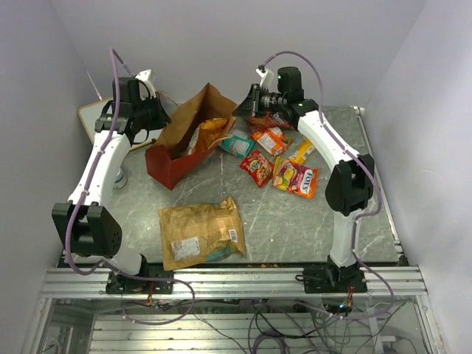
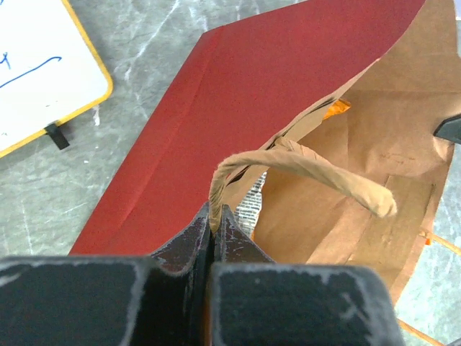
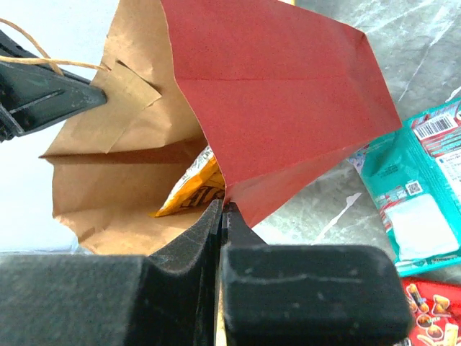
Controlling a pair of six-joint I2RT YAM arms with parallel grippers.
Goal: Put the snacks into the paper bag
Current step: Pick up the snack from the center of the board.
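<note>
Overhead, a red paper bag (image 1: 168, 166) stands upright in the upper middle of a grey marbled table (image 1: 317, 221), its brown kraft mouth opening up toward the camera. The left gripper (image 2: 215, 216) is pinched fully closed on the bag's paper rim by the twisted handle (image 2: 310, 169). The right gripper (image 3: 222, 210) is likewise clamped tight on the red rim of the mouth, so the two spread the opening. An orange packet (image 3: 193, 189) shows inside. Right of centre lie small crinkly foil snacks: a teal pack (image 1: 237, 144), an orange pack (image 1: 269, 140), a red pack (image 1: 257, 168) and a yellow pack (image 1: 302, 151). A large flat tan-gold packet (image 1: 200, 232) lies at lower centre, well apart from the bag. The bag looks light, creased and easily torn, likely to slump if let go; rim and handle seem the sound places to grip. The packets look light, puffy and slippery, with breakable contents, so a sealed edge seam is probably the safest pinch. A white writing board (image 2: 36, 72) lies at upper left.
</note>
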